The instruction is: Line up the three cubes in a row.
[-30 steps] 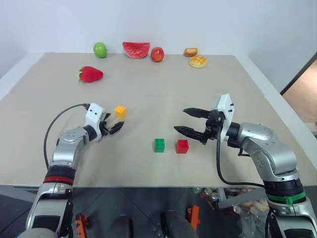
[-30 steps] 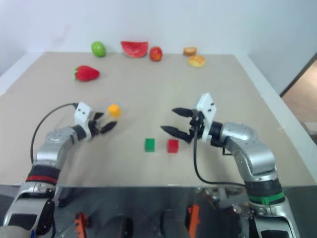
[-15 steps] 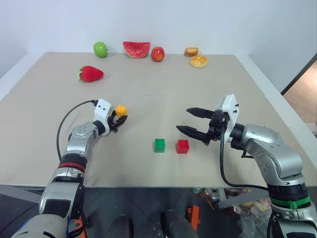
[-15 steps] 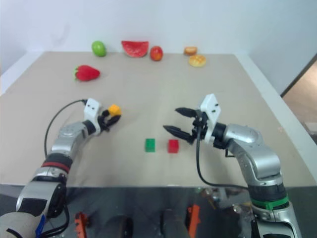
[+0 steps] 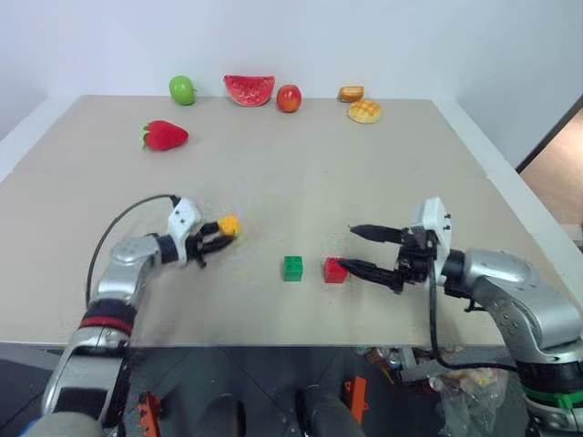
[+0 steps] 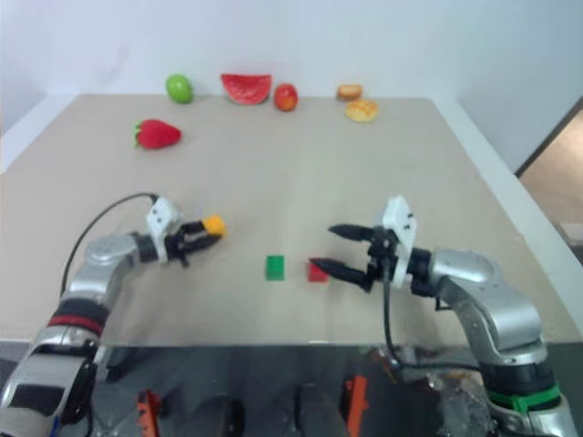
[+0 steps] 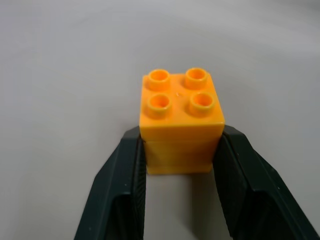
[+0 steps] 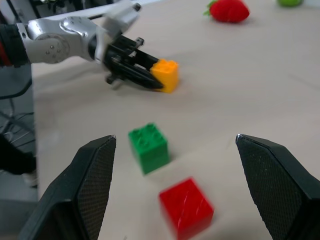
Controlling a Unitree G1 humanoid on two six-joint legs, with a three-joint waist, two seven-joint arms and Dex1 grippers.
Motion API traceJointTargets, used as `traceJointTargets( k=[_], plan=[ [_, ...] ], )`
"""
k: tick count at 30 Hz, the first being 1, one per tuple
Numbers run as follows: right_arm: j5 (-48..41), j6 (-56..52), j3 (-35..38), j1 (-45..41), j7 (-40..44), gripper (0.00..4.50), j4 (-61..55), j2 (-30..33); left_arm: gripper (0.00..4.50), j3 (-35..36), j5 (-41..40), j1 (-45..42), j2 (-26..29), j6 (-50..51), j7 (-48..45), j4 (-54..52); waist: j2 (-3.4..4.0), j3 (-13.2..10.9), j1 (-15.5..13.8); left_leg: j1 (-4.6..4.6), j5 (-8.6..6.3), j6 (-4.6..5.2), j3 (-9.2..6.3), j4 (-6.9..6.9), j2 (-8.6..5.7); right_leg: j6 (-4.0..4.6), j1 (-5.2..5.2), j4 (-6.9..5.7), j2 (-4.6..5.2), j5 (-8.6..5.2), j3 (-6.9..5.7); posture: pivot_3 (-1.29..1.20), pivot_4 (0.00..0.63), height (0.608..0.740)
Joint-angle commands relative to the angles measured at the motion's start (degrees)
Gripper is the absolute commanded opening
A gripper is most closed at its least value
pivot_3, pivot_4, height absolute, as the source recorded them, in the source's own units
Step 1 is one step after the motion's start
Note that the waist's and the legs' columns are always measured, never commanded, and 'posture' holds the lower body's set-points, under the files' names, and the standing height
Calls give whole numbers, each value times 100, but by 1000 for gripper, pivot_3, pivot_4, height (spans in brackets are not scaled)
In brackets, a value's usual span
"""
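My left gripper [image 5: 221,234] is shut on the yellow-orange cube [image 5: 230,224], low over the table's left half. In the left wrist view the cube [image 7: 181,120] sits studs-up between the two black fingers [image 7: 125,200]. The green cube [image 5: 292,268] and the red cube [image 5: 334,270] lie side by side near the front middle, a small gap between them. My right gripper [image 5: 347,248] is open just right of the red cube, its lower fingertip at that cube's side. The right wrist view shows the green cube [image 8: 149,147] and the red cube [image 8: 186,207], and beyond them the left gripper with the yellow cube [image 8: 167,74].
Toy fruits stand at the back of the table: a strawberry [image 5: 165,135], a green apple [image 5: 182,89], a watermelon slice [image 5: 250,89], a red fruit [image 5: 289,97] and two bread pieces [image 5: 364,111]. The table's front edge [image 5: 273,342] runs close below the cubes.
My left gripper shut on the yellow-orange cube and drew it nearer and slightly right. My right gripper pulled back and sank, its lower finger now beside the red cube.
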State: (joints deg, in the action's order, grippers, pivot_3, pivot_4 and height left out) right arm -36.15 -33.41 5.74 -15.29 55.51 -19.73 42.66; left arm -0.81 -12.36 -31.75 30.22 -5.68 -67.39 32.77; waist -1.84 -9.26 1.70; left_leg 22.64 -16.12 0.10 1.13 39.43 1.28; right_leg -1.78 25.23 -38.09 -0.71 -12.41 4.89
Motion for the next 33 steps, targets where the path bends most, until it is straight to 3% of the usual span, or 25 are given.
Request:
traceJointTargets(
  k=[1, 6, 12, 24, 33],
  plan=[
    [-186, 68, 282, -46, 56, 3979, -260, 78, 1289, -220, -180, 279, 227, -162, -919, -491, 0, 0, -10, -2, 0, 0, -2, 0, -1, 1, -4, 0, -1, -1, -2, 0, 150, 740],
    [-125, 105, 210, -191, -49, 3979, -182, -28, 1289, -463, -224, 335, -22, -97, -1131, -809, 0, 0, -34, -15, 7, 6, 7, 16, -4, -31, -23, 0, 0, -20, -8, 0, 150, 740],
    [-87, 116, 141, -145, -93, 3979, -264, -50, 1289, -643, -45, 31, -368, -347, -1141, -406, 0, 0, -36, -12, 9, 10, 7, 30, -12, -36, -30, 0, 3, -16, -6, 0, 150, 740],
    [-146, 47, 248, -27, -147, 3979, -379, 21, 1289, -450, -63, -549, -211, -620, -1423, 649, 0, 0, -27, -19, 16, 24, 3, 28, -12, -24, -29, -2, -9, -2, -9, 0, 150, 740],
    [-124, 47, 192, -130, -126, 3979, -292, 23, 1289, -479, -67, -726, -64, -656, -1722, 868, 0, 0, -14, -13, 21, 32, 1, 22, -1, -15, -21, -3, -25, 3, -12, 0, 150, 740]
  ],
)
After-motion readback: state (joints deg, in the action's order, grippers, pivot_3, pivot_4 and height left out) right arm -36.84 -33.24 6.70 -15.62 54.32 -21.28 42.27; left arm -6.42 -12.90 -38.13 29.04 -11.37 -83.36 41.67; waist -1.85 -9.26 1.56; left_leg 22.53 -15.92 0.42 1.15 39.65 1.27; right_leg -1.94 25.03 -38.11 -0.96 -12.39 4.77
